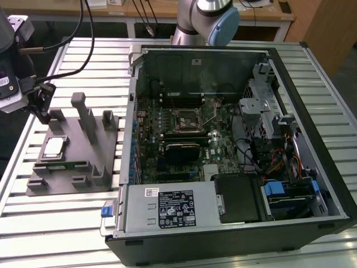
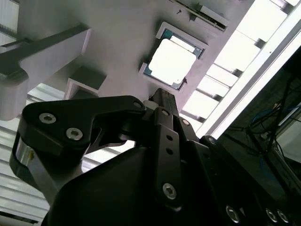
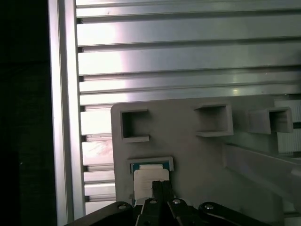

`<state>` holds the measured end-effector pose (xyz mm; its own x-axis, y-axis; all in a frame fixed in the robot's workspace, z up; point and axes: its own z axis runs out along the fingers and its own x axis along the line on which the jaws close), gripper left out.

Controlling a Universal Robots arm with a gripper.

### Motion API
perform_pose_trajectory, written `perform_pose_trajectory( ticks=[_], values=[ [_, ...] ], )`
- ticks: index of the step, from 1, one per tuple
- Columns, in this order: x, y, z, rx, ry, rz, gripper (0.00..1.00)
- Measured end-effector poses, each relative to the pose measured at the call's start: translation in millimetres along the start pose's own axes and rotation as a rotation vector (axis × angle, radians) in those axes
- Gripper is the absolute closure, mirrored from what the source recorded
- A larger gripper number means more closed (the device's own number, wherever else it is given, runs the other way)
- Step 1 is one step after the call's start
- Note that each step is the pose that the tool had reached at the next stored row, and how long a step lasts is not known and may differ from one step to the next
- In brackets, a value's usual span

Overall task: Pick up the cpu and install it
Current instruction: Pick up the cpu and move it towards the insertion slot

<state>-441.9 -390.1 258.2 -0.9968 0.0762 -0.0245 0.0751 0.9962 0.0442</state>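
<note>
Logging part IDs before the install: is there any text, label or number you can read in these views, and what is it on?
None can be read.
power supply label: printed lines and symbols, too small to read.
small white sticker next to it: too small to read.
cpu: the top is washed out pale, with no legible marking.
grey holder block: no print visible.

cpu (image 2: 171,61): glossy metal top | holder (image 1: 83,149): matt plastic | table (image 1: 56,223): ribbed metal

arm (image 1: 206,14): silver tube, pale-blue joint cap | claw (image 2: 160,96): black, silver screws | cables (image 1: 83,17): black
</note>
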Motion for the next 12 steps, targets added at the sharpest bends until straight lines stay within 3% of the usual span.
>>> perform_pose_trajectory(
  ticks=[12],
  values=[
    [4.2,-6.0,12.0,0.0000,-0.0001,0.000,0.89]
  ],
)
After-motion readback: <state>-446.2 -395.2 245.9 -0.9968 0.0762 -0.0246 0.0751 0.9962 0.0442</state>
